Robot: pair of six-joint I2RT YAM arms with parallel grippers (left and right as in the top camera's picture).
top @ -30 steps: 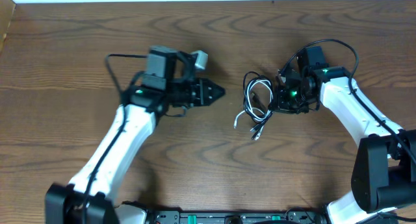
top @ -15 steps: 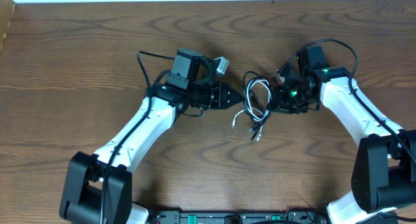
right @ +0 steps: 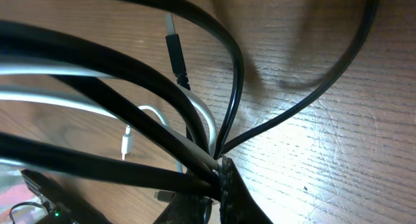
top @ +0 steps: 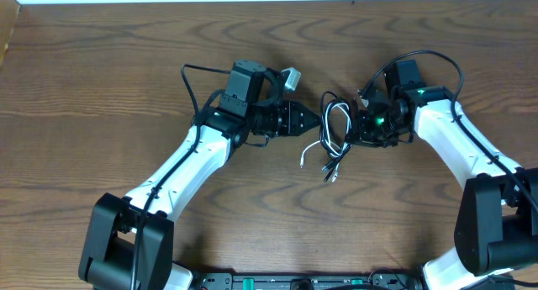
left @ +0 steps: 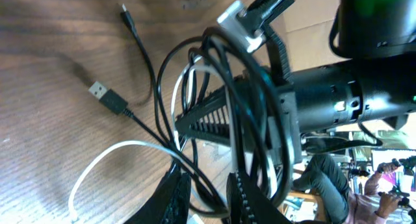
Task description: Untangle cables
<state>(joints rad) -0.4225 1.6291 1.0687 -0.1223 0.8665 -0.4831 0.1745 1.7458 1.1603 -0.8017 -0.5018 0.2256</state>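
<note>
Cables [top: 334,132] are pinched in right hand [right: 218,177], centre right. Left hand [left: 205,193], held open, is set close beside them; one strand is to be gripped next.

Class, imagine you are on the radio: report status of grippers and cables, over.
Right gripper shut on the cables. Left gripper open at the tangle's edge. Black and white looped together; no other obstacle seen.

Blk cable [top: 322,126] & wht cable [top: 308,153] tangled in loops.
</note>
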